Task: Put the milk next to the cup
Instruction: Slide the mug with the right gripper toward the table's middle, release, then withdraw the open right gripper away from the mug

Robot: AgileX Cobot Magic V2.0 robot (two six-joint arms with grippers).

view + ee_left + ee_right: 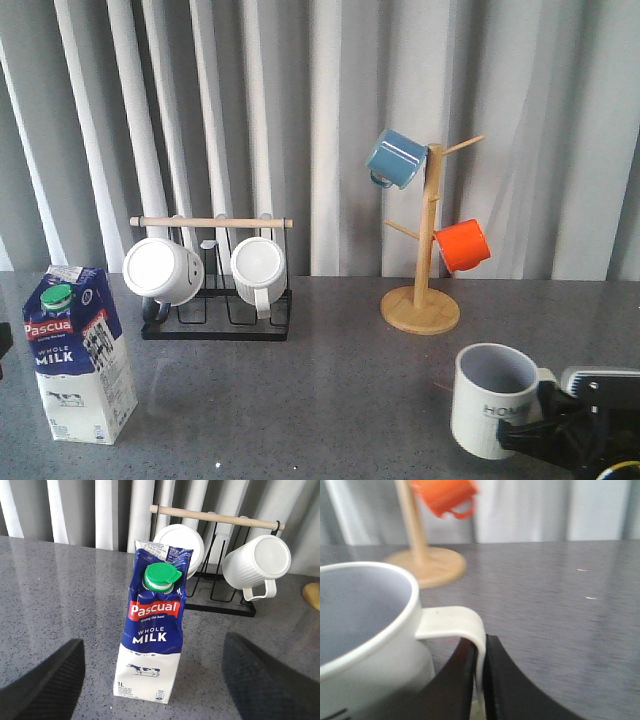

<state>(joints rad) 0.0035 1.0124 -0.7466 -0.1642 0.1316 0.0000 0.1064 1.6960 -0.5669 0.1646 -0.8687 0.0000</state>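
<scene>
Milk (78, 352): upright at eight o'clock on the table (320, 400), well apart from the cup; left claw (150, 680) spread wide either side, poised to grasp. Cup (492, 398): upright at four o'clock, right claw (479, 680) pinching its handle (455, 625), likely to move it.

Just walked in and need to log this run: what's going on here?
The right hand is shut on the handle of the cup, which stands upright on the table's right side. The milk stands untouched at the far left, with the left hand open around it, not yet gripping.
</scene>
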